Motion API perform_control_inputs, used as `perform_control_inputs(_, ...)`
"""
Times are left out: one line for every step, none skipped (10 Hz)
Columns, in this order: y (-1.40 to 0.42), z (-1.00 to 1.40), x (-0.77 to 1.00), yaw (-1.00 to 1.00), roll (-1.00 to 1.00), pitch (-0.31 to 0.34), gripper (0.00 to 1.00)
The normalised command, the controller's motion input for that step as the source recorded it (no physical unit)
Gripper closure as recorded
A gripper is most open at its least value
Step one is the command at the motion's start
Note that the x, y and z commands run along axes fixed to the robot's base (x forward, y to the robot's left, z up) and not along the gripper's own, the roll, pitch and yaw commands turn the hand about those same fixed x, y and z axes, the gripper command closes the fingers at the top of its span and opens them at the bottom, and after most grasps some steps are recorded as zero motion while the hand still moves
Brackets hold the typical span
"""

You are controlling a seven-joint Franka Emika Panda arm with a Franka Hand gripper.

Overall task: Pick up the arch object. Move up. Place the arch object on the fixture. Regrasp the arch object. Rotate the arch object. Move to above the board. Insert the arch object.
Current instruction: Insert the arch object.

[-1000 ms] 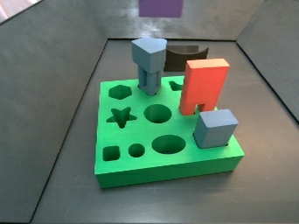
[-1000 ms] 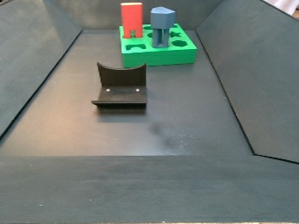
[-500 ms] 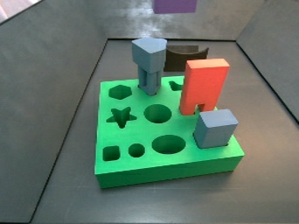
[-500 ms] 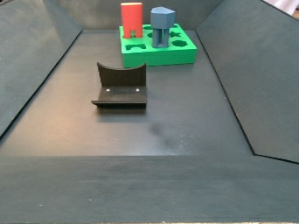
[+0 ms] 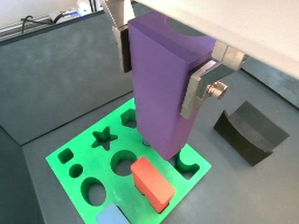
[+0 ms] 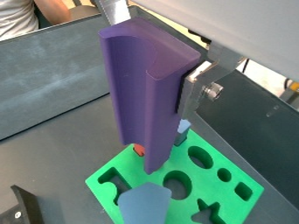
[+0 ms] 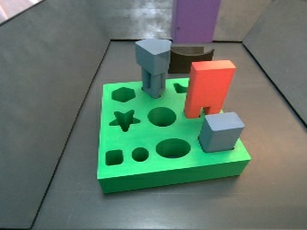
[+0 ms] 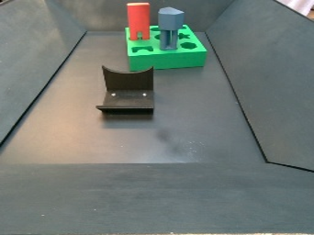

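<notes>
The gripper [image 5: 158, 66] holds the arch object [image 5: 163, 87] clamped upright between its silver fingers [image 5: 198, 87], hanging above the board [image 5: 87, 162] (the fixture [image 5: 251, 131] sits beside it, empty). Keep the piece vertical, centre it over its matching hole, then lower slowly, clear of the red block [image 5: 152, 184].

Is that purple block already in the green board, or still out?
Out: the pincer holds the arch upright above the board.
</notes>
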Motion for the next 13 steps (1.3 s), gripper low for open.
perform_control_inputs(0.15,-0.11,1.00,0.07,0.12,0.079,1.00)
perform_control_inputs(0.19,-0.09,1.00,0.07,0.17,0.087,1.00)
perform_control_inputs(0.15,-0.15,1.00,0.07,0.19,0.109,1.00)
perform_control_inputs(0.00,-0.33,1.00,0.00,0.09,0.166,1.00)
perform_control_inputs(0.00,-0.39,1.00,0.00,0.00,0.163,1.00)
perform_control_inputs(0.00,-0.52,1.00,0.00,0.02,0.196,1.00)
perform_control_inputs(0.06,-0.54,1.00,0.03,0.07,0.206,1.00)
perform_control_inputs(0.11,-0.46,0.99,0.10,0.10,0.209,1.00)
perform_control_inputs(0.16,-0.53,0.80,0.14,0.08,0.156,1.00)
perform_control_inputs(0.20,-0.54,0.80,0.11,0.08,0.163,1.00)
perform_control_inputs(0.33,-0.53,0.74,0.08,0.07,0.161,1.00)
perform_control_inputs(0.24,-0.47,0.66,0.03,0.08,0.159,1.00)
perform_control_inputs(0.12,-0.40,0.65,0.01,0.12,0.177,1.00)
